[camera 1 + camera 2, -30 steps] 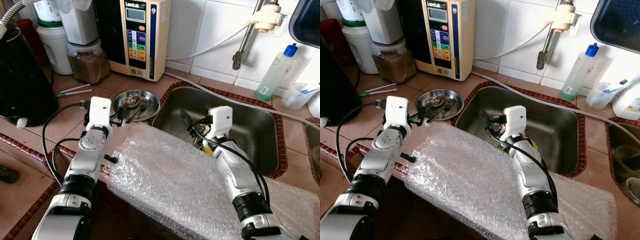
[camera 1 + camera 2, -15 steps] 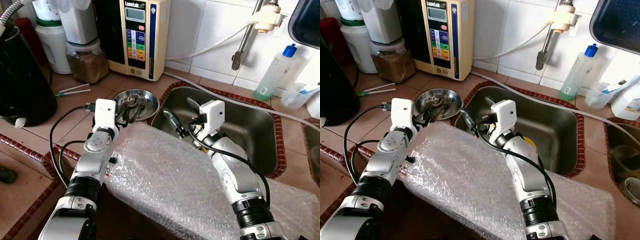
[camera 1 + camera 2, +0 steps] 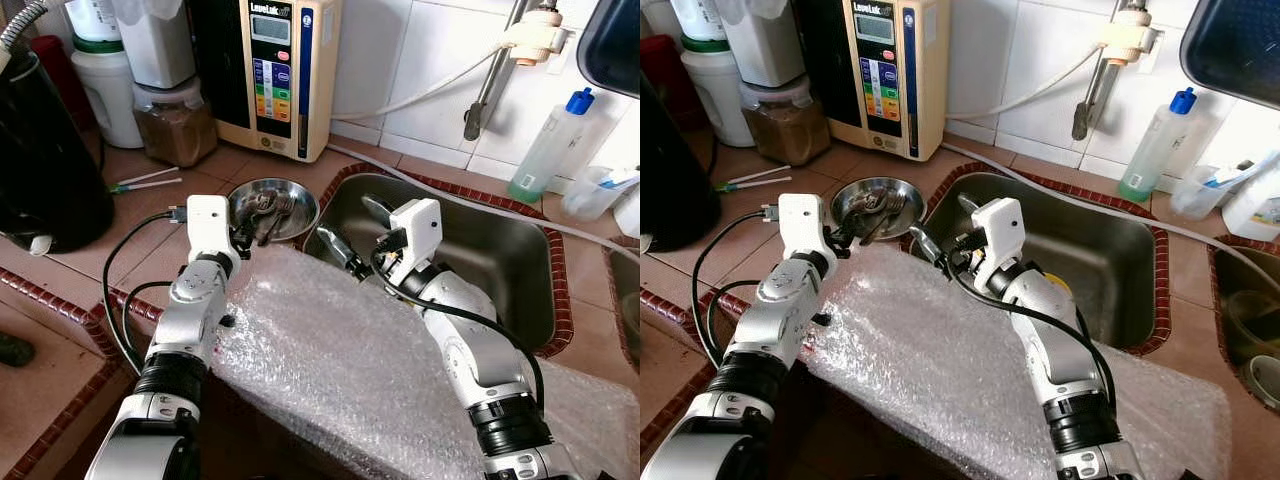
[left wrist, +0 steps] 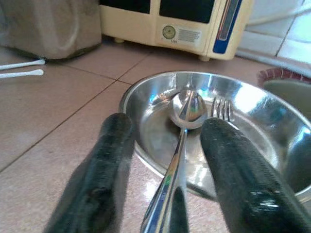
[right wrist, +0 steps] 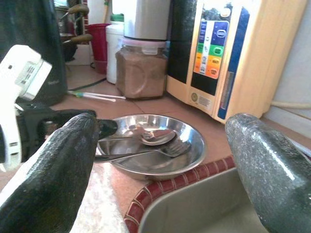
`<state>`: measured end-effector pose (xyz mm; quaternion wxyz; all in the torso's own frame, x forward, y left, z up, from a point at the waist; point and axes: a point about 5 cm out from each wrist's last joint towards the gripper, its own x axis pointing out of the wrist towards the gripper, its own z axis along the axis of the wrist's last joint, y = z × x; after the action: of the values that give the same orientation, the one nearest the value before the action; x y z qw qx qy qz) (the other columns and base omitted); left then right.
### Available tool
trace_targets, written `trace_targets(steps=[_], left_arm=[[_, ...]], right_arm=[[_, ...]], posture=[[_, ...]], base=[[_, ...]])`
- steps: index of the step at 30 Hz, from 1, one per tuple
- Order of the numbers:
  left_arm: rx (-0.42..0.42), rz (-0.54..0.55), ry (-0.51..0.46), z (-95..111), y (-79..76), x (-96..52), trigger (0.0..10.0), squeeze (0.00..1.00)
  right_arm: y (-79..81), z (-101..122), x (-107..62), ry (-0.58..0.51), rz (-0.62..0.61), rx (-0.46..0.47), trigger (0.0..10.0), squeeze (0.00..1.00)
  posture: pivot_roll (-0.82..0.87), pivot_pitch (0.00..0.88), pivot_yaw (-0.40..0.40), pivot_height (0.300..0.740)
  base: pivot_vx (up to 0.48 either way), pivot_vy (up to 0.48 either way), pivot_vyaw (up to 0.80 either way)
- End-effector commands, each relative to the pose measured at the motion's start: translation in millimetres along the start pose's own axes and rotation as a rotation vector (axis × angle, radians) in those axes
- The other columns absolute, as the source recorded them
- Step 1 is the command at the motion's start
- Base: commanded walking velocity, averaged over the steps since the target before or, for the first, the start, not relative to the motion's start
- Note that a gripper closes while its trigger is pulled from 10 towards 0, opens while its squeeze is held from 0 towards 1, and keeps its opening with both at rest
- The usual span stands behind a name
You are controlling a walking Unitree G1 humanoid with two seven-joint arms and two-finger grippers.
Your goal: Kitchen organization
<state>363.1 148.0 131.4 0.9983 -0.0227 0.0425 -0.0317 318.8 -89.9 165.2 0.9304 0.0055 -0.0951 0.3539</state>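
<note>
Currently the left gripper is spread wide, straddling the spoon handle at the steel bowl rim — lined up to pinch it, probably not gripping yet. Bowl sits on the counter just left of the sink, holding spoon plus fork. Right gripper hovers at the sink's left edge, fingers wide apart, empty, aimed at the bowl. Bubble wrap covers the counter edge.

A cream water machine is standing against the tiled wall, a jar of brown powder sitting beside it. A blue-capped bottle is standing behind the sink.
</note>
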Motion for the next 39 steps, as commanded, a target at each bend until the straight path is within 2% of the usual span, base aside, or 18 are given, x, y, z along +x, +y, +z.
trace_targets(steps=[1,34,35,36,39], left_arm=[[-0.013,-0.009,-0.002,2,-2.3,-0.4,0.0,0.0],[-0.041,-0.01,0.011,2,-3.6,-0.9,0.0,0.0],[-0.044,0.05,-0.134,23,1.9,-5.3,0.0,0.0],[-0.045,0.066,-0.175,29,3.5,-7.0,0.0,0.0],[-0.044,0.074,-0.187,29,4.2,-7.9,0.0,0.0]], right_arm=[[3.4,0,-1.3,0.008,0.031,-0.005,10.0,0.0],[7.1,-1,-1.8,0.025,0.063,0.004,10.0,0.0],[8.5,-8,-2.1,0.059,0.073,-0.003,10.0,0.0],[8.9,-10,-2.1,0.067,0.074,-0.005,10.0,0.0],[8.9,-11,-1.8,0.071,0.074,-0.008,10.0,0.0]], posture=[[0.04,0.0,-0.04,0.74],[0.04,0.0,-0.041,0.74],[0.05,0.0,-0.048,0.74],[0.05,0.0,-0.048,0.74],[0.05,0.0,-0.047,0.74]], base=[[0.0,0.0,0.0],[0.0,0.0,0.0],[0.0,0.0,0.0],[0.0,0.0,0.0],[0.0,0.0,0.0]])
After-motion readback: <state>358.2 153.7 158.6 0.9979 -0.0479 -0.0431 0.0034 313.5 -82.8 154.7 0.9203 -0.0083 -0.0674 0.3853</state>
